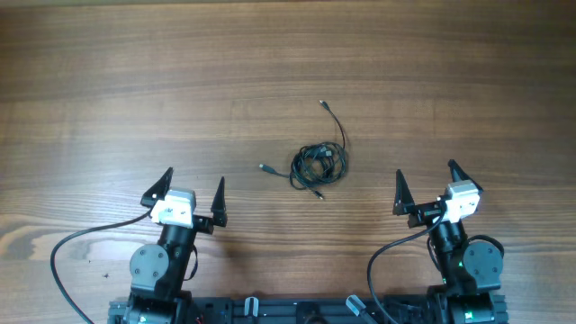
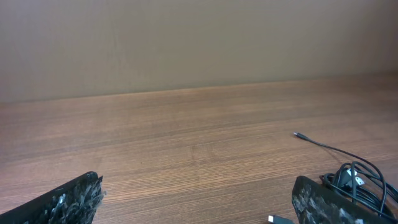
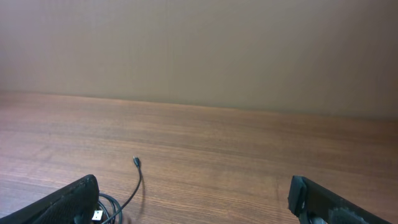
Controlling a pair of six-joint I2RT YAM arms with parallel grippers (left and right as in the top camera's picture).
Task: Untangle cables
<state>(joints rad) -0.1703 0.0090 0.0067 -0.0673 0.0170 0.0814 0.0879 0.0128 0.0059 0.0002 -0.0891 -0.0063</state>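
Note:
The cables [image 1: 319, 164] lie as a small tangled bundle of thin black cord at the table's middle, with one plug end trailing up and back [image 1: 322, 104] and another to the left [image 1: 263, 167]. My left gripper [image 1: 193, 191] is open and empty, down and left of the bundle. My right gripper [image 1: 425, 184] is open and empty, down and right of it. In the left wrist view the bundle [image 2: 357, 180] shows at the right behind the right finger. In the right wrist view it [image 3: 115, 202] shows at the lower left.
The wooden table [image 1: 135, 81] spreads all around. A thick black arm cable [image 1: 67, 247] loops at the front left and another [image 1: 382, 256] at the front right. A plain wall [image 3: 199, 50] stands behind the table's far edge.

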